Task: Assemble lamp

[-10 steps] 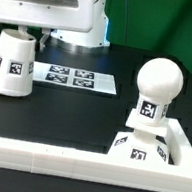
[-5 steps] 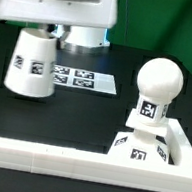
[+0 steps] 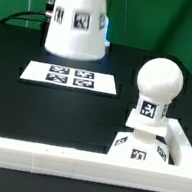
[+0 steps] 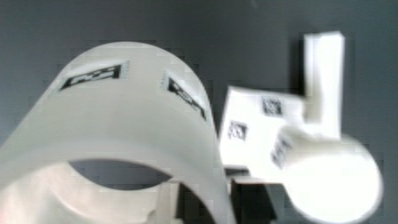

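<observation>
One shade (image 3: pixel 78 22) hangs above the desk's (image 3: pixel 41 110) far edge over the marker board (image 3: pixel 71 78); your tool is in sight in the wrist view, gripping its rim. Bulb (image 3: pixel 156 86) stands upright on the base (image 3: pixel 141 145) near the desk's front corner, on the exterior view's right, lower than the shade

The top of the shade (image 3: pixel 78 22) is cut off by the picture's edge. The gripper can be seen in the wrist view. The wrist view is blurry.
</observation>
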Robot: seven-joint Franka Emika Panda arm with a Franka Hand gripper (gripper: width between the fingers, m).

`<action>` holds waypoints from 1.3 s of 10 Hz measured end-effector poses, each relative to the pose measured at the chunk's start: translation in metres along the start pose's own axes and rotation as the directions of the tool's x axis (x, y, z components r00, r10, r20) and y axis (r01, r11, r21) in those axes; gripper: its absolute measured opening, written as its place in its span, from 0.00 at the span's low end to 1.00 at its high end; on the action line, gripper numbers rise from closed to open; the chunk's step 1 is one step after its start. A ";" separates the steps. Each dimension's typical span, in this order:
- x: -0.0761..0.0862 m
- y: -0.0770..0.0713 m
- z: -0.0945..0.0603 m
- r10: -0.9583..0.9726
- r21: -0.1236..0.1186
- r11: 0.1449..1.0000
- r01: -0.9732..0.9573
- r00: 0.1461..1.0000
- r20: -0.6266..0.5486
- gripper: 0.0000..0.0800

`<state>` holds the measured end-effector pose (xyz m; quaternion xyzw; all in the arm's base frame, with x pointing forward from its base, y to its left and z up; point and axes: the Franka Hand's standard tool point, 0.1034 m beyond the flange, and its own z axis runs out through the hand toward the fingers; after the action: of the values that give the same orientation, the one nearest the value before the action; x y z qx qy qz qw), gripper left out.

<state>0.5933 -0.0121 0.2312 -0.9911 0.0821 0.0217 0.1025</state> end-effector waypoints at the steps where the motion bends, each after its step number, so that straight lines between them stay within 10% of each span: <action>1: -0.002 0.001 0.004 -0.004 -0.002 1.000 0.004 1.000 0.003 0.06; 6: -0.003 -0.005 0.000 0.004 0.001 1.000 -0.004 1.000 0.003 0.06; 9: 0.020 -0.071 -0.023 0.062 0.025 0.998 -0.062 0.998 -0.030 0.06; 13: 0.036 -0.121 -0.006 0.105 0.033 0.994 -0.105 0.994 -0.024 0.06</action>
<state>0.6488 0.0975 0.2590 -0.9839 0.1358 0.0131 0.1158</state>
